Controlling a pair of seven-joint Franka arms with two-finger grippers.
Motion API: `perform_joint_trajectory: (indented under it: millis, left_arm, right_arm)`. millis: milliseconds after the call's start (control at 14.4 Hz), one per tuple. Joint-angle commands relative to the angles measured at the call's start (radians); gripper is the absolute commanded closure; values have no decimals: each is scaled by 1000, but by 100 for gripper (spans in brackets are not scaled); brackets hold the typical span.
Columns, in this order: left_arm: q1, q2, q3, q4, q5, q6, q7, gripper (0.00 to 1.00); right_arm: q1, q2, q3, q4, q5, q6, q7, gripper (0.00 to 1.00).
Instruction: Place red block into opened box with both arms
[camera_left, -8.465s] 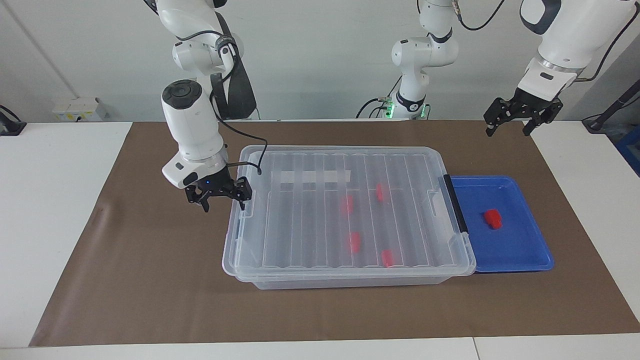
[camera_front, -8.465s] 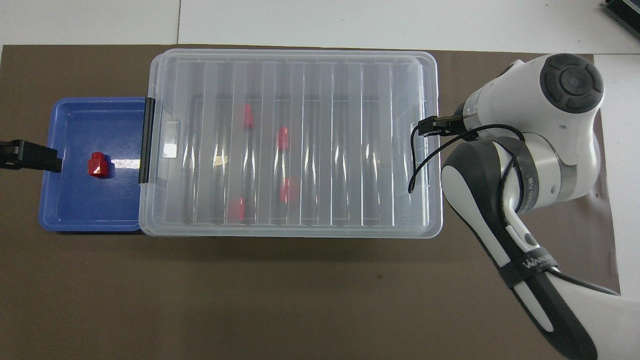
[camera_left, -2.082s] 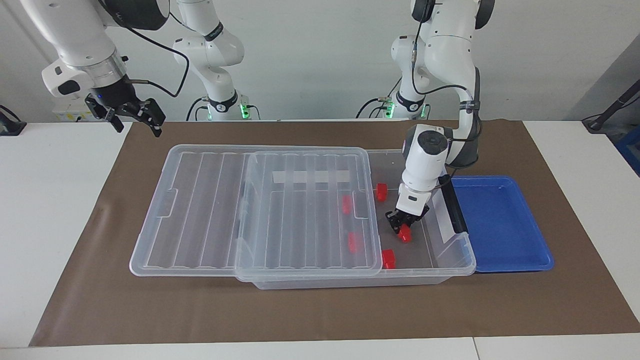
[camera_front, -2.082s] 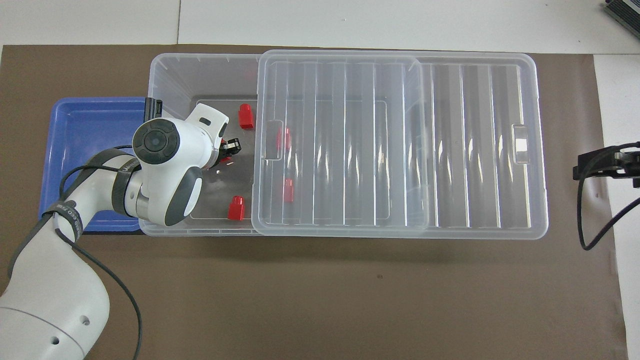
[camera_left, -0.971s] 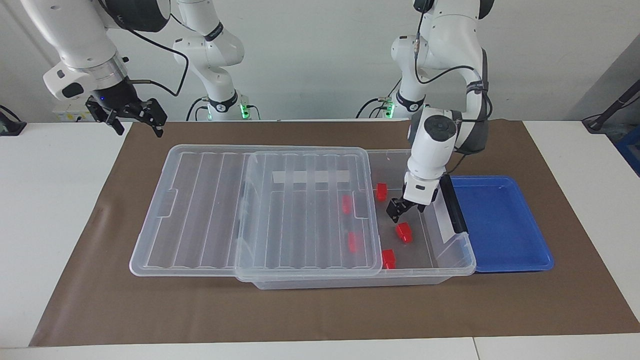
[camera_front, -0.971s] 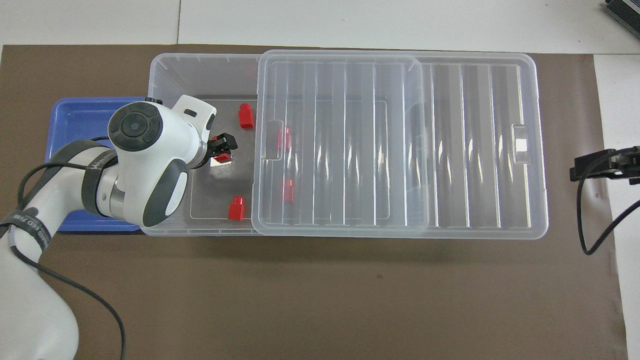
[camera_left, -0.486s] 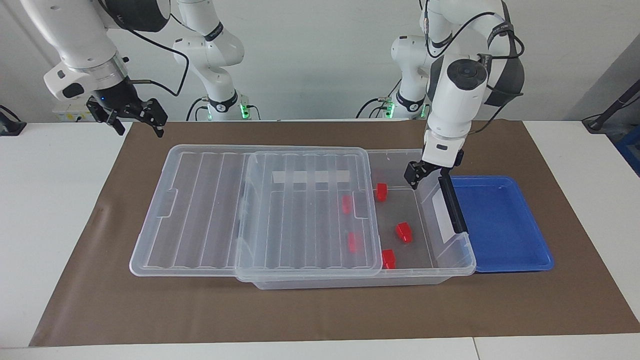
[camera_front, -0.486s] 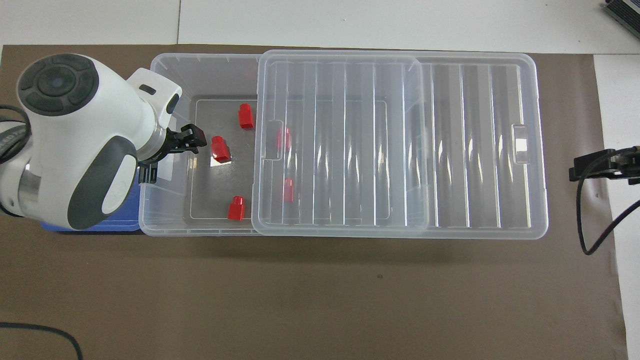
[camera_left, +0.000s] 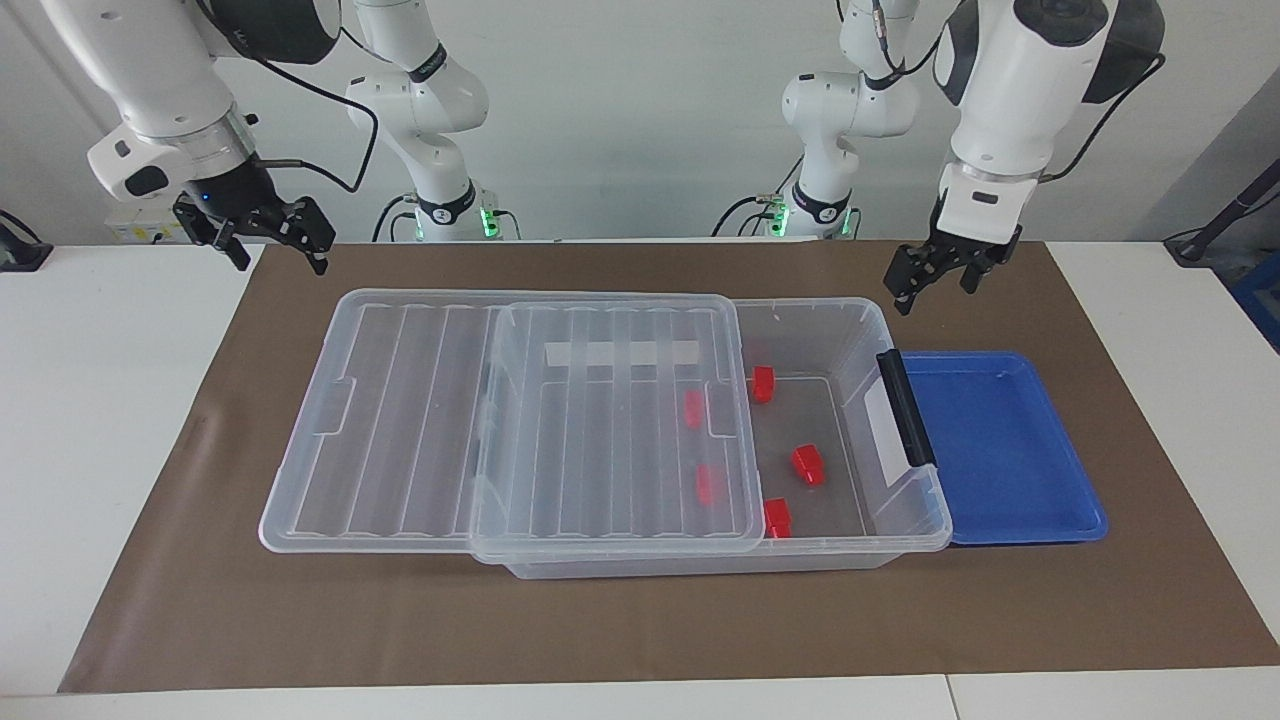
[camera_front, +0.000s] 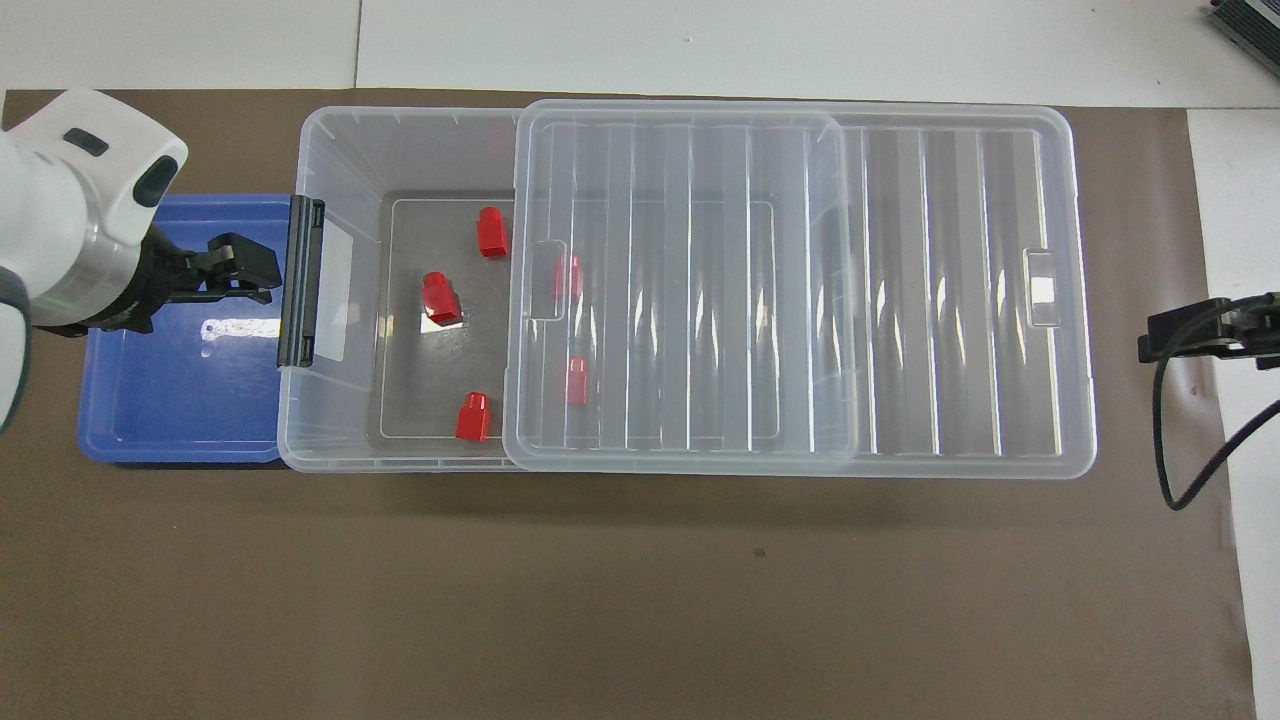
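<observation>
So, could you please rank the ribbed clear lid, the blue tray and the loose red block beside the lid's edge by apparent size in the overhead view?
1. Ribbed clear plastic lid, plainly largest.
2. Shallow blue plastic tray, though the left arm covers part of it.
3. Small red plastic block, far the smallest.

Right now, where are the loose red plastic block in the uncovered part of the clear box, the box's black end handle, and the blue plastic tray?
red plastic block (camera_left: 808, 464), facing view, top face
black end handle (camera_left: 905, 407), facing view, mid-bar
blue plastic tray (camera_left: 990, 450), facing view, bare floor

Red block (camera_left: 808, 464) in box (camera_left: 905, 525)
</observation>
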Motion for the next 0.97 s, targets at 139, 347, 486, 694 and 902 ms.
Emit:
perform_joint_trajectory:
  millis: [139,347,486,694,902]
  left_arm:
    - [67,-30,0,-12,11,-29,150,0]
    - [89,-35,3,-10,12,-34,216,0]
    - [116,-38,9,-9,12,-63,312,0]
    - [151,-44,11,-9,-10,-85,374,0]
    - [168,-45,12,-12,-66,-76,393,0]
  right_arm:
    - [-30,-12,1,-32,20,74,-92,89]
    - [-66,-12,0,-70,14,152,-194,100]
    - [-98,-4,0,-124,14,259,-272,100]
    - [-132,63,1,-131,17,366,-324,100]
    - [-133,136,4,-130,21,477,-343,100]
